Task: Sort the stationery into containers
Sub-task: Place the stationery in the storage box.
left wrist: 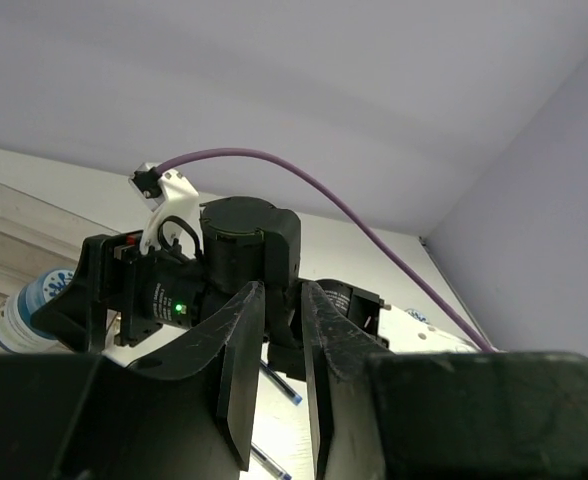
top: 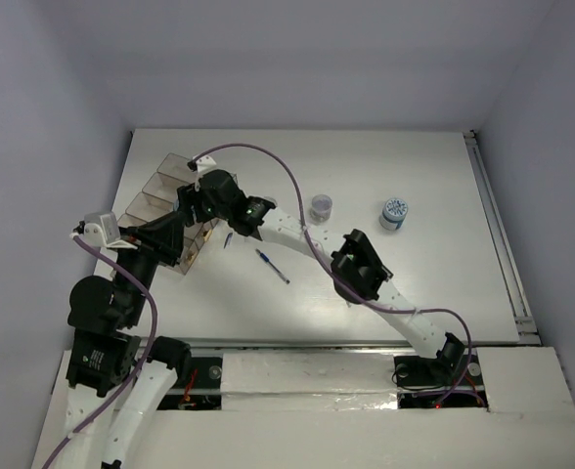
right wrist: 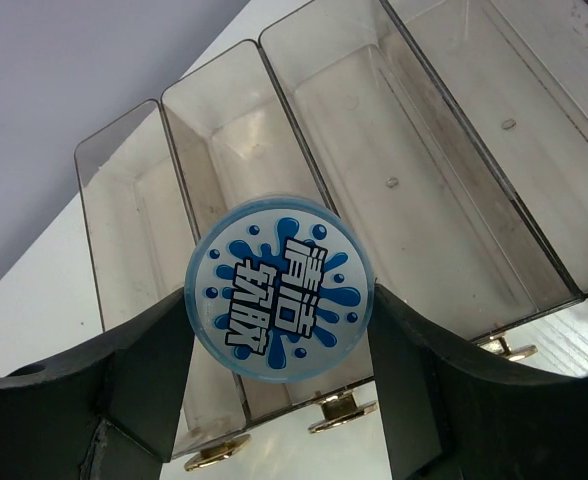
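My right gripper (right wrist: 279, 300) is shut on a round tub (right wrist: 279, 288), whose blue-and-white splash label faces the camera. It hangs over the near end of the clear smoky containers (right wrist: 424, 150), in front of the two leftmost compartments in that view. In the top view the right gripper (top: 199, 202) reaches across to the containers (top: 154, 191) at the table's left. My left gripper (left wrist: 282, 295) stands beside it, fingers a narrow gap apart with nothing between. Two blue pens (top: 273, 266) (top: 228, 237) lie on the table. Two more tubs (top: 321, 207) (top: 394, 213) stand further right.
The right arm's forearm (top: 297, 234) stretches diagonally over the middle of the table, with a purple cable (top: 268, 156) arching above it. The left arm's wrist (top: 155, 239) sits against the containers' near side. A metal rail (top: 503, 244) runs along the right edge.
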Motion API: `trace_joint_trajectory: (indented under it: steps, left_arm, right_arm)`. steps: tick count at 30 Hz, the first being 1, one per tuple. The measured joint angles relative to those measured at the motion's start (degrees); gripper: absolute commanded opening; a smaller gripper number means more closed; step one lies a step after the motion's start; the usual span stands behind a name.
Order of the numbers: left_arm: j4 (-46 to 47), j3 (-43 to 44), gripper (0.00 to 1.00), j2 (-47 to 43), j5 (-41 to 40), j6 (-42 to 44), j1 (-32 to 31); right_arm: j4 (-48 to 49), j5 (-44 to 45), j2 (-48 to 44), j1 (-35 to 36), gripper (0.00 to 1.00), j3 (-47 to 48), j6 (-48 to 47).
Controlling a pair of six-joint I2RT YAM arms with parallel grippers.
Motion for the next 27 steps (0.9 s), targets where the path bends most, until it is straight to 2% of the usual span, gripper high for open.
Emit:
trace_joint_trajectory:
  steps: [6, 9, 10, 14, 19, 21, 24, 27]
  left_arm:
    - [0.07, -0.37, 0.2, 0.0, -0.74, 0.24, 0.0]
    - [0.04, -0.48, 0.2, 0.0, -1.01, 0.31, 0.0]
    - [0.07, -0.48, 0.2, 0.0, -1.11, 0.31, 0.0]
    - [0.04, -0.48, 0.21, 0.0, -1.42, 0.39, 0.0]
    - [0.07, -0.48, 0.21, -0.02, -1.51, 0.42, 0.0]
    - [0.04, -0.48, 0.22, -0.02, -1.51, 0.42, 0.0]
    - [0.07, -0.48, 0.23, -0.02, -1.49, 0.39, 0.0]
    - [0.09, -0.48, 0.23, 0.0, -1.46, 0.35, 0.0]
  right_arm:
    - [-0.09, 1.03, 0.0, 0.83, 0.42, -0.61, -1.97]
    - [-0.42, 1.55, 0.02, 1.27, 0.51, -1.09, -2.78]
    - [-0.42, 1.7, 0.02, 1.42, 0.59, -1.29, -3.04]
    - [-0.87, 2.05, 0.02, 1.53, 0.74, -1.44, -3.61]
    - [0.31, 2.12, -0.02, 1.51, 0.87, -1.55, -3.74]
    - [0.74, 2.16, -0.28, 1.51, 0.89, -1.99, -3.74]
    - [1.44, 2.36, -1.88, 1.53, 0.89, -4.37, -3.74]
    - [2.16, 3.89, -5.38, 1.53, 0.67, -9.09, -3.76]
